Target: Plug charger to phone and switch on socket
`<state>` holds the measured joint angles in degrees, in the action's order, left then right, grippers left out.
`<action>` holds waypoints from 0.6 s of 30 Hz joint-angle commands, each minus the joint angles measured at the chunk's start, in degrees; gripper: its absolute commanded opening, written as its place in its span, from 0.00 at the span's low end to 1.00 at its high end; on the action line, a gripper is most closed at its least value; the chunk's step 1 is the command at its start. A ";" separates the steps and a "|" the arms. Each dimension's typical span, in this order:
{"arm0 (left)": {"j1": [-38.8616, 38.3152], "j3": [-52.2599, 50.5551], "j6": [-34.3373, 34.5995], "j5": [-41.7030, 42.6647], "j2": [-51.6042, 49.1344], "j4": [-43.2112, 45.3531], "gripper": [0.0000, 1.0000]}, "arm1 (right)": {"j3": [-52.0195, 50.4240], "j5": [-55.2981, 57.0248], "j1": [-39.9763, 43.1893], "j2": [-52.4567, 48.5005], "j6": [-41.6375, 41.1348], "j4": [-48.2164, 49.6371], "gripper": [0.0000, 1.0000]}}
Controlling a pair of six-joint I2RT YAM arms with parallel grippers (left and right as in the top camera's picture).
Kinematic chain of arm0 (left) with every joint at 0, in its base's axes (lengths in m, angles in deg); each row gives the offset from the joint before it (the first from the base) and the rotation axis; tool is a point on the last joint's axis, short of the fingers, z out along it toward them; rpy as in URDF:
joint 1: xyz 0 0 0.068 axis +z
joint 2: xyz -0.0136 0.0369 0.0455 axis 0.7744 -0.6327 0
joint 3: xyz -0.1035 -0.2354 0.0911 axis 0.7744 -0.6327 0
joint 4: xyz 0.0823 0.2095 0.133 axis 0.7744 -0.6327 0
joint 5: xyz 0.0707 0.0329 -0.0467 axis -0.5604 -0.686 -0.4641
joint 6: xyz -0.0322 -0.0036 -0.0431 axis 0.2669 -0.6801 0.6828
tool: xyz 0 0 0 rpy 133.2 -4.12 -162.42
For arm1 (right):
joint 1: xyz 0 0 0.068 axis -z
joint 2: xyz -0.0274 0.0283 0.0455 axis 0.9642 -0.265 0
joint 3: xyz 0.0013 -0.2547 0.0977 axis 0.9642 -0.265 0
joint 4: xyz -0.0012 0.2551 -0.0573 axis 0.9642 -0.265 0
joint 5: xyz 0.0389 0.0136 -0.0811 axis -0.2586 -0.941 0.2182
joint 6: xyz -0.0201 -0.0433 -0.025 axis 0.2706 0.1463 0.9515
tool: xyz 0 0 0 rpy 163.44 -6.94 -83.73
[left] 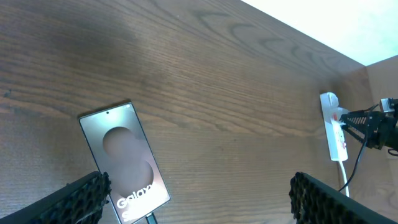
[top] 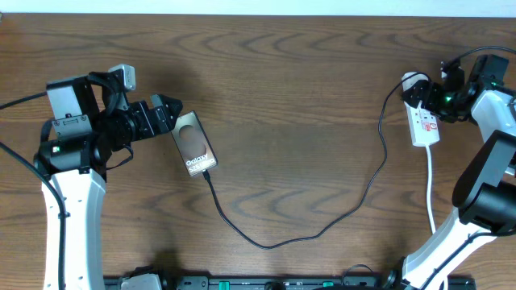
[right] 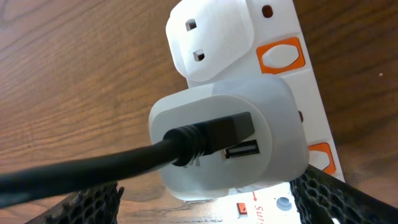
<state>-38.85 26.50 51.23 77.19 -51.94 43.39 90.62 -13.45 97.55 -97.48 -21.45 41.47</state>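
Note:
The phone (top: 194, 145) lies flat on the table, lettering up; it also shows in the left wrist view (left: 124, 155). The black charger cable (top: 266, 244) runs from the phone's lower edge, where its plug tip (left: 149, 218) sits, across the table to a white adapter (right: 230, 137) on the socket strip (top: 423, 121). My left gripper (top: 168, 113) is open and empty just left of the phone's top (left: 199, 196). My right gripper (top: 433, 95) is open over the strip's far end, its fingers either side of the adapter (right: 208, 202).
The strip has orange-red switches (right: 281, 55) beside each outlet, and a second white plug (right: 208, 37) sits above the adapter. The strip's white cord (top: 431, 193) runs toward the table's front. The right arm's base (top: 484, 193) stands at the front edge.

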 commanded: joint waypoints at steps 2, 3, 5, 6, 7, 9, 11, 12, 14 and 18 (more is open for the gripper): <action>0.13 0.39 -0.17 0.94 0.02 0.24 0.94 | 1.88 -0.63 0.39 0.61 -0.37 0.20 0.88; 0.13 0.39 -0.17 0.94 0.02 0.24 0.94 | 1.92 -0.61 0.39 0.61 -0.37 0.26 0.88; 0.13 0.39 -0.17 0.94 0.02 0.24 0.94 | 2.08 -0.61 0.39 0.61 -0.37 0.24 0.88; 0.13 0.39 -0.17 0.94 0.02 0.24 0.94 | 2.08 -0.61 0.39 0.61 -0.37 0.24 0.89; 0.13 0.39 -0.17 0.94 0.02 0.26 0.94 | 2.08 -0.61 0.39 0.61 -0.37 0.28 0.89; 0.13 0.39 -0.17 0.94 0.02 0.42 0.94 | 2.08 -0.57 0.39 0.61 -0.33 0.61 0.89; 0.13 0.39 -0.17 0.94 0.02 0.44 0.94 | 2.08 0.00 0.39 0.61 -0.33 0.90 0.90; 0.13 0.39 -0.17 0.94 0.02 0.42 0.94 | 2.10 0.22 0.39 0.61 -0.35 0.92 0.90; 0.13 0.39 -0.17 0.92 0.02 0.44 0.94 | 2.08 0.26 0.39 0.59 -0.35 0.83 0.91; 0.13 0.39 -0.15 0.94 0.02 0.96 0.94 | 2.08 0.26 0.24 0.57 -0.35 0.59 0.91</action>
<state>-38.85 26.50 51.23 77.19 -51.94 43.91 91.37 -13.14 97.55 -97.48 -21.47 42.15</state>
